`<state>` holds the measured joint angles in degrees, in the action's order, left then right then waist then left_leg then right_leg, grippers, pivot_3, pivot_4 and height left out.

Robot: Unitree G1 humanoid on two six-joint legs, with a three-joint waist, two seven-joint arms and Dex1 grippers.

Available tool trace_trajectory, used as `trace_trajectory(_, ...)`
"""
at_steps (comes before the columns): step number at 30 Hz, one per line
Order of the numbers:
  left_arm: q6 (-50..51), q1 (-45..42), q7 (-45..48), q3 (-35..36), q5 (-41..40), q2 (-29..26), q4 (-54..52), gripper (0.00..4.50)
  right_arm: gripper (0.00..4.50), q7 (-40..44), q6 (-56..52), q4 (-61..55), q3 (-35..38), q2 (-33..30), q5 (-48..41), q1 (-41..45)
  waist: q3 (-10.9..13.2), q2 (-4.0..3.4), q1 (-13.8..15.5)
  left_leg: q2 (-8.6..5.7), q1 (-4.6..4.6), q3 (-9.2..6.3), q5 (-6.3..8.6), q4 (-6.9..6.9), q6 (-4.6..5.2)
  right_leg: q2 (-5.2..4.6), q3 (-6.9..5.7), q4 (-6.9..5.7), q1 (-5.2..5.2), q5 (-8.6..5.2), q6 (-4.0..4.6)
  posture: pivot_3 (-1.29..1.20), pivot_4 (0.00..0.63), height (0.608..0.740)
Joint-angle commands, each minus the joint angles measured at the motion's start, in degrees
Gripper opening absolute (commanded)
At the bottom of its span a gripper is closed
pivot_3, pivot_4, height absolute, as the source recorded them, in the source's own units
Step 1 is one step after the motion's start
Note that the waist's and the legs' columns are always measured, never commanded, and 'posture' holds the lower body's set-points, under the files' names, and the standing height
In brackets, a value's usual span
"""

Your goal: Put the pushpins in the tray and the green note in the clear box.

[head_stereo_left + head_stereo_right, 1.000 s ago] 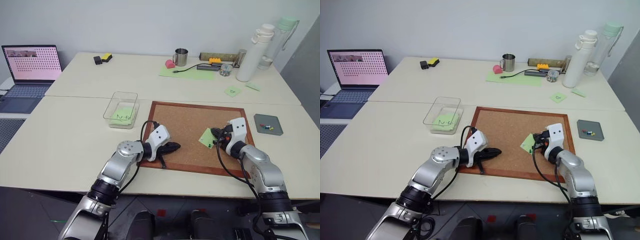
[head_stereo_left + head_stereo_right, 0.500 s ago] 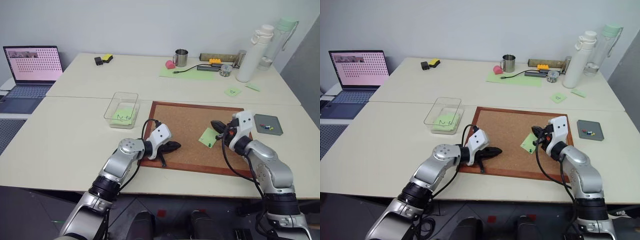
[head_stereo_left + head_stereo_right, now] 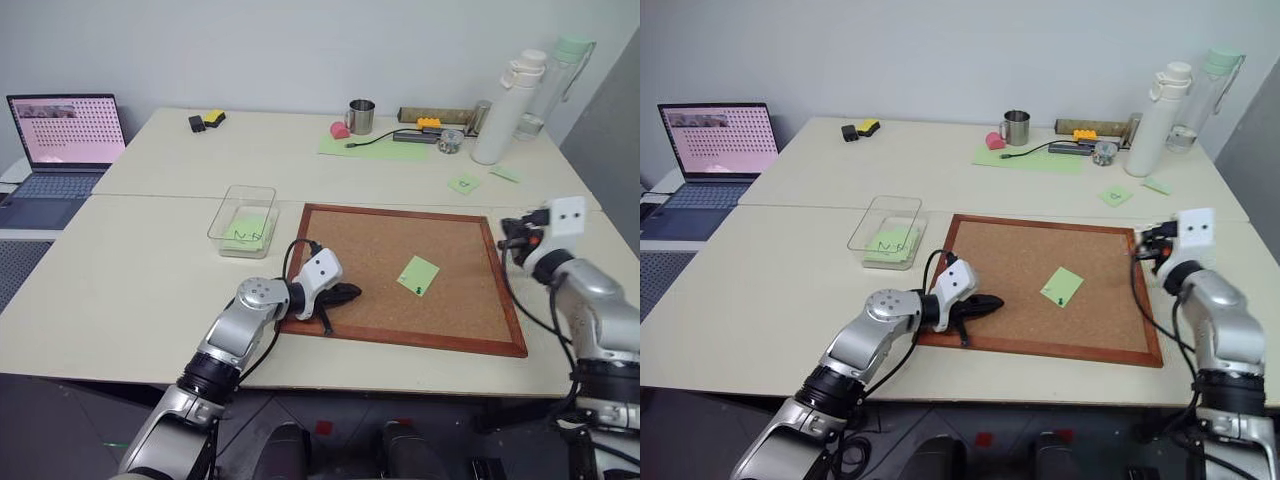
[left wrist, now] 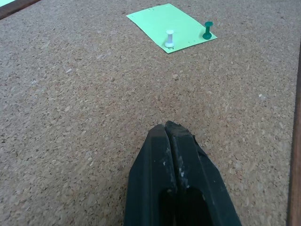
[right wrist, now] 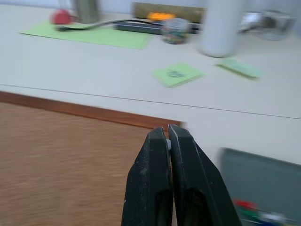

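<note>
Office: laptop [image 3: 65,135], desks [image 3: 150,250], corkboard [image 3: 400,275], notes.

The cork board [image 3: 400,277] lies mostly bare: only the green note [image 3: 418,275] sits right of its middle, with two pushpins [image 4: 169,38] standing upright in it. The left gripper [image 3: 347,293], fingers pressed together, rests at the board's near left edge. The clear box [image 3: 242,219] stands just off the board's far left corner. Bare table [image 3: 130,280] spreads wide to the left. The right gripper [image 3: 507,235], fingers together, hangs past the board's right edge above the tray [image 5: 263,179].
</note>
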<state>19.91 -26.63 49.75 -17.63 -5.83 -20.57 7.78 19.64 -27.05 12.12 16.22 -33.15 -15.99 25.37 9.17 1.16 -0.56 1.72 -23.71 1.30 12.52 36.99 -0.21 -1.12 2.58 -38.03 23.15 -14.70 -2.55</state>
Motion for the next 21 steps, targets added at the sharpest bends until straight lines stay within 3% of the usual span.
trace_trajectory(1, 2.63, 1.70, -0.89, -1.05, 1.69, -0.81, 0.30, 0.00, 0.03, 2.00, 2.43, 9.70, 0.70, -1.42, 0.58, 4.72, -0.02, -0.03, -0.09, 0.00, 0.00, 0.01, 0.00, 0.00, 0.00, 0.00, 0.02, 0.00, 0.00, 0.00, 0.00, 0.00, 0.150, 0.740)
trace_trajectory(9, 4.88, 3.65, -1.72, -0.52, 0.99, -1.45, -2.86, 0.00, 0.03, 4.50, 6.85, 26.88, 3.73, -2.00, -0.88, 13.43, -0.03, -0.06, -0.97, -0.02, -0.01, 0.12, 0.00, 0.00, 0.00, -0.04, 0.12, 0.04, 0.00, 0.01, -0.03, 0.00, 0.150, 0.740)
trace_trajectory(18, 6.53, 5.42, -2.33, -0.17, 0.57, -1.85, -5.35, 0.00, 1.67, 5.11, 9.03, 31.64, 4.13, -4.18, -0.85, 16.11, -0.03, -0.06, -1.26, 0.01, -0.01, 0.12, 0.01, -0.06, 0.01, -0.03, 0.12, 0.05, 0.02, 0.01, -0.02, 0.00, 0.150, 0.740)
trace_trajectory(21, 6.58, 4.75, -2.30, -0.10, 0.49, -1.62, -4.74, 0.00, 1.67, 5.30, 9.04, 31.48, 4.22, -4.82, -1.13, 16.14, -0.03, -0.06, -1.29, 0.01, 0.00, 0.13, 0.01, -0.07, 0.01, -0.02, 0.13, 0.05, 0.02, 0.01, -0.02, 0.00, 0.150, 0.740)
